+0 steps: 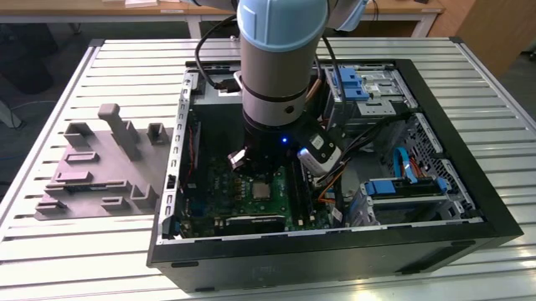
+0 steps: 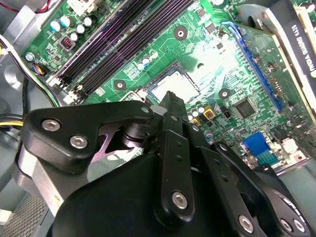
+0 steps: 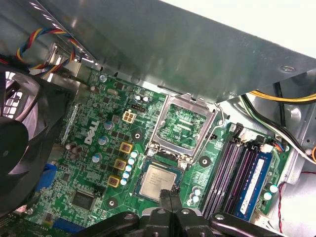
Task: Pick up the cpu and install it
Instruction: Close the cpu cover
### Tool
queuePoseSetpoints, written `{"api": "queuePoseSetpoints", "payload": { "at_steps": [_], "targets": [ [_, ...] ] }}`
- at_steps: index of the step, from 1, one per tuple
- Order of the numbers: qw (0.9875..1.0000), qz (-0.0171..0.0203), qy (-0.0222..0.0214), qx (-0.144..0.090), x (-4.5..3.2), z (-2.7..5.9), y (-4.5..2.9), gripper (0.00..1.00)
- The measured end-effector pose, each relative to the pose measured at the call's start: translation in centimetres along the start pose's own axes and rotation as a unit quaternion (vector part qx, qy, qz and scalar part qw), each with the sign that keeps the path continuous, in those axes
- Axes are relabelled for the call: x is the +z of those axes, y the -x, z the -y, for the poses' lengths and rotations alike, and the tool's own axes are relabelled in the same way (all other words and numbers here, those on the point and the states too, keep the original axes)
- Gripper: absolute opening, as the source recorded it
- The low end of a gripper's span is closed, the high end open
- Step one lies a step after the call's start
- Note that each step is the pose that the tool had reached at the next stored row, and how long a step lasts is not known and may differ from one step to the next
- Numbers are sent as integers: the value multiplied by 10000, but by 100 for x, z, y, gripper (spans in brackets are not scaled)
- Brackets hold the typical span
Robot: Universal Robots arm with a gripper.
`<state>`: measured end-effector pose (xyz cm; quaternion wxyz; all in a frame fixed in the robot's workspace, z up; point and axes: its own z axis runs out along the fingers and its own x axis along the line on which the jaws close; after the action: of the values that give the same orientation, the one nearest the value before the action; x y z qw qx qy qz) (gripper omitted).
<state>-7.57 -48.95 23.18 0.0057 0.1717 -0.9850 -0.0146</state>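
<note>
In the first wrist view the black two-finger gripper (image 3: 170, 196) sits foremost, its fingertips pressed together and holding nothing, just over the edge of the small square silver-topped cpu (image 3: 158, 180). The cpu lies flat in its socket on the green motherboard (image 3: 98, 163), between the open metal socket frame (image 3: 183, 123) and the gripper. Dark memory slots (image 3: 232, 173) run beside it, all inside the black computer case (image 1: 335, 260).

cpu (image 3: 157, 180) top shiny silver metal; tool (image 3: 171, 196) matt black; motherboard (image 3: 94, 170) glossy green; table (image 1: 125, 69) ribbed metal

White printed lettering on the motherboard (image 3: 54, 197)
</note>
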Motion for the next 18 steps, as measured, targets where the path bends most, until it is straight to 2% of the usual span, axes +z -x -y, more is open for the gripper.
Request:
{"api": "queuePoseSetpoints", "payload": {
  "at_steps": [14,18],
  "targets": [
    [10000,0,0,-5,0,1,1,11],
    [10000,1,2,-9,1,14,40,11]
  ]
}}
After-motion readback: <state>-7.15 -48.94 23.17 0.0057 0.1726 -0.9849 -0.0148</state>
